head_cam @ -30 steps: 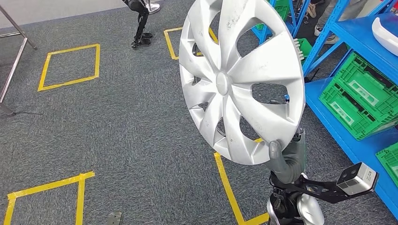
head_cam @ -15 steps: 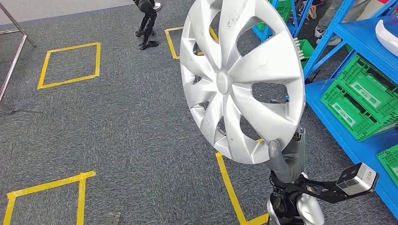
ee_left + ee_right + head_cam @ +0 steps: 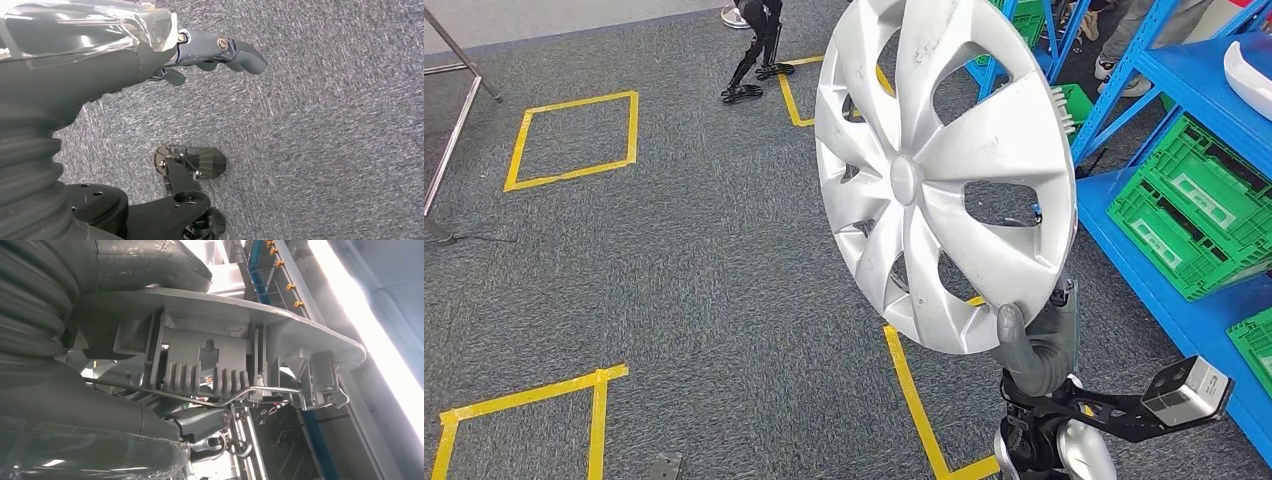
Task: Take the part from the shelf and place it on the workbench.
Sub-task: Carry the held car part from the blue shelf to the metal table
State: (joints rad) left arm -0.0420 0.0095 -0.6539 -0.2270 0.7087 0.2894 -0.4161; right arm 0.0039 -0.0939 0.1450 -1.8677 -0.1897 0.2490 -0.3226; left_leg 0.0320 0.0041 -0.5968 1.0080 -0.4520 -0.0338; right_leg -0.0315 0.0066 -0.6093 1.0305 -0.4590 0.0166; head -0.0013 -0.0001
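Note:
The part is a large silver hubcap (image 3: pixel 944 170) with several spokes, held upright over the grey carpet in the head view. My right hand (image 3: pixel 1034 345) grips its lower rim from below, thumb on the front face. In the right wrist view the hubcap's ribbed back and wire ring (image 3: pixel 225 385) lie between my thumb and fingers (image 3: pixel 200 422). My left hand (image 3: pixel 210 50) hangs over the carpet, fingers loosely apart and holding nothing.
A blue shelf (image 3: pixel 1184 70) stands at the right with green crates (image 3: pixel 1194 215) and a white part (image 3: pixel 1249 75). Yellow tape squares (image 3: pixel 574 140) mark the carpet. A robot's legs (image 3: pixel 759 50) are at the far top; a person (image 3: pixel 1134 40) stands by the shelf.
The robot's legs at the top have walked to the right. The hubcap has shifted slightly right in my right hand's grip.

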